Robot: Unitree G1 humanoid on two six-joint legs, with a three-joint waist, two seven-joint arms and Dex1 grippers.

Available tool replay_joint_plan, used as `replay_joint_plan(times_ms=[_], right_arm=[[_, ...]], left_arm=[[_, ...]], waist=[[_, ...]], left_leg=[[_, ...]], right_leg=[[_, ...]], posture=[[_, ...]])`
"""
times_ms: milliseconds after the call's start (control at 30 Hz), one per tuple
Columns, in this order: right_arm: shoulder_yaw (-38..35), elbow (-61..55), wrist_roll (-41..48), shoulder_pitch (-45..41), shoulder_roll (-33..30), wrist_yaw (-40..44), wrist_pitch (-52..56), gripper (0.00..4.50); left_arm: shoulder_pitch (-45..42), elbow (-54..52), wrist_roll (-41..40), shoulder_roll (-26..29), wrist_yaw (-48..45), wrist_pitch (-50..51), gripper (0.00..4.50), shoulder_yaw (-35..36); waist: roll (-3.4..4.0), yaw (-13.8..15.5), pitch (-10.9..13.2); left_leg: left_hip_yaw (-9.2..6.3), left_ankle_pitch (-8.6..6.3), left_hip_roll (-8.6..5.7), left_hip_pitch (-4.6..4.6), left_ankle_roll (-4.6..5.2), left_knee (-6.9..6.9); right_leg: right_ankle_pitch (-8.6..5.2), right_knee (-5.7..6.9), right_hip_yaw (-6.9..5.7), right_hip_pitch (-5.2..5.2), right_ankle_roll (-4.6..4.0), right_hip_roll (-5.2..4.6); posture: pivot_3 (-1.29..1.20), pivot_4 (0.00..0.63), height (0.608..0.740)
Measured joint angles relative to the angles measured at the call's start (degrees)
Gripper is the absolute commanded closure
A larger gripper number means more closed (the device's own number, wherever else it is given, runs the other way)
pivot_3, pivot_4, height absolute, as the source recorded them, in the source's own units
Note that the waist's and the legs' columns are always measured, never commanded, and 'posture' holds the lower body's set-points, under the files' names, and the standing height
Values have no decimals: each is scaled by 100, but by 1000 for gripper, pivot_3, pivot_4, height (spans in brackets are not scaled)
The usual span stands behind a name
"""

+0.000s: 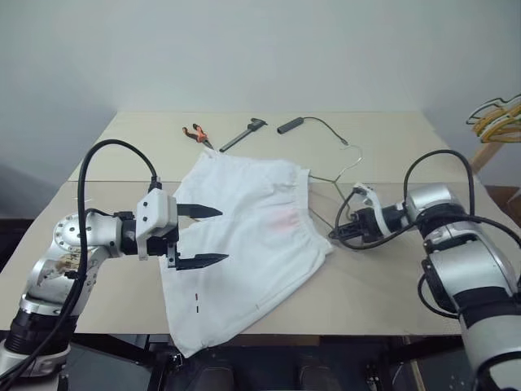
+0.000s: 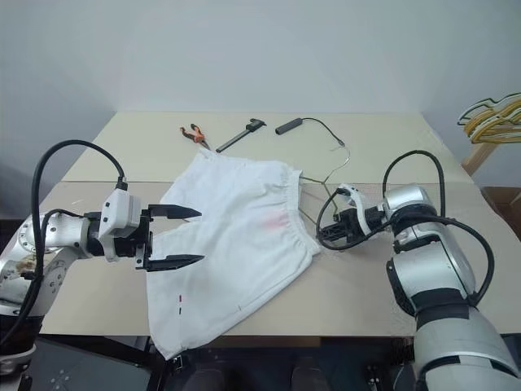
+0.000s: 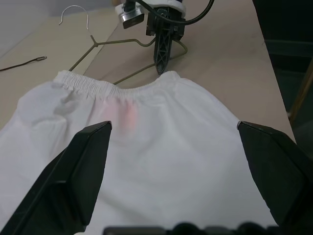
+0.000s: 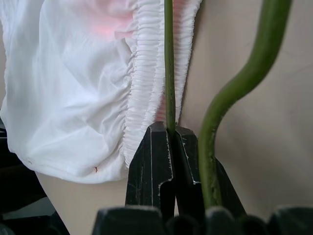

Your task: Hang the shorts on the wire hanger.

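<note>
White shorts [image 1: 244, 244] are being seen spread flat across the middle of the worktop [image 1: 383, 285], with one leg hem draped over the near edge and the gathered waistband turned toward the robot's right. Faint pink staining is being shown just below the waistband, and tiny dark marks are being shown near the overhanging hem.

Above the left part of the shorts, the left claw [image 1: 199, 236] is being held released, its two black fingers spread wide apart and pointed toward the right, with nothing between them.

Beside the waistband, the right claw [image 2: 327, 236] is being kept clenched on the wire hanger [image 1: 346, 171], with a thin olive wire pinched between its fingertips right at the elastic edge. The hanger's body is being seen lying partly under the waistband, with its small hook pointed toward the far side of the worktop.

Farther back, orange-handled pliers [image 1: 195, 133], a dark caliper [image 1: 242, 134] and a black-handled tool with a cord [image 1: 291, 125] are being seen lying apart from the shorts.
</note>
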Motion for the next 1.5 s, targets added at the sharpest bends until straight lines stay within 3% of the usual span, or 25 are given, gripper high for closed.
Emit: replay_joint_plan(times_ms=[433, 667, 833, 933, 1167, 1300, 1500], right_arm=[[-742, 325, -560, -38, 387, -627, -555, 4500], [-987, -222, -722, -70, 274, -673, -1773, 4500], [-1078, -1554, -773, 316, 271, -850, -2793, 4500], [-1051, -2939, -842, 793, 201, -965, -3238, 4500], [-381, -5967, -1373, 1791, -552, -779, -3681, 4500], [-91, -6585, -1569, 1886, -646, -710, -3369, 4500], [27, -6942, -1729, 1852, -662, -773, -2932, 4500]], left_arm=[[20, -11, 37, 2, -53, -14, 20, -1], [74, -19, 37, 63, -55, -15, 20, 20], [-79, 180, 116, 71, -100, -114, 20, 17], [-454, 488, 196, 137, -192, -292, 20, 16], [-1546, 1563, 409, 866, -800, -931, 20, 230], [-2085, 1770, 343, 1120, -1361, -1180, 20, 277], [-2942, 2448, 581, 906, -1796, -1438, 20, -112]], waist=[[1, -30, -1], [1, -31, 0], [1, -37, 0], [1, -36, -1], [0, -39, -1], [-1, -77, -3], [-3, -93, -13]], left_leg=[[0, 3, 1, 5, -5, -5], [-1, 4, 2, 5, -7, -7], [-1, 4, 2, 2, -7, -8], [-3, 5, 2, 0, -8, -6], [-2, 4, 2, -7, -7, -1], [2, 4, 4, 0, -7, 2], [1, 5, 2, 1, -8, 7]], right_leg=[[0, 7, 1, 0, 0, 2], [0, 5, 2, -1, 0, 2], [0, 6, 1, -5, 0, 2], [0, 6, 0, -6, 0, 1], [-1, 4, -6, -6, 1, 2], [-1, 2, -4, -3, 1, 4], [-2, 3, -5, 3, -1, 4]], posture=[[146, 38, 740], [113, 40, 740], [85, 36, 740], [69, 31, 740], [41, 13, 740], [27, 5, 740], [13, 0, 740]])
